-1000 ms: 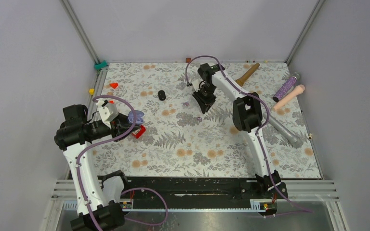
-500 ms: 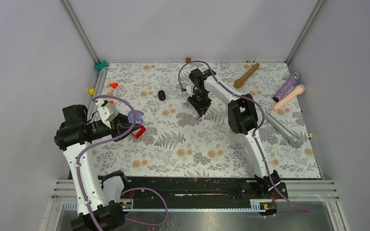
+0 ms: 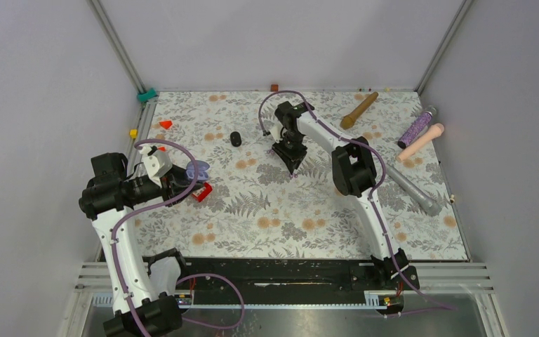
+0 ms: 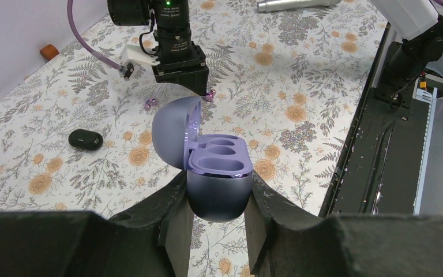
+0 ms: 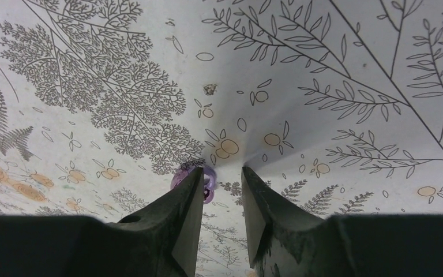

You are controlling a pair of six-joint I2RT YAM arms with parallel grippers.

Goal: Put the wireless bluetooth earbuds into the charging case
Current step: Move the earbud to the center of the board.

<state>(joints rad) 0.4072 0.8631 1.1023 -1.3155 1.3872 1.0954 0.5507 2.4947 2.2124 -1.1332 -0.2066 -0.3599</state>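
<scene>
Heads up: over the last second your right gripper (image 5: 222,173) has shifted a little and lowered nose-down onto the floral mat (image 3: 253,210), so it's now parked right on top of one pale purple earbud (image 5: 209,183). Its fingers are a little apart with bare mat showing between them, so nothing's grabbed yet. The bud looks like it sits against the inner edge of the finger on the left of the wrist view, half tucked behind it. Honestly, I can't tell from that angle whether it's properly between the tips or about to get squashed or nudged away. Meanwhile your left gripper (image 4: 217,182) hasn't budged and is clamped on the charging case (image 4: 216,196), lid flipped up, both wells empty. The other purple earbud (image 4: 149,103) and a black oval object lie loose on the mat. So I'd say you're only at the first pick; probably shift slightly before you squeeze.
</scene>
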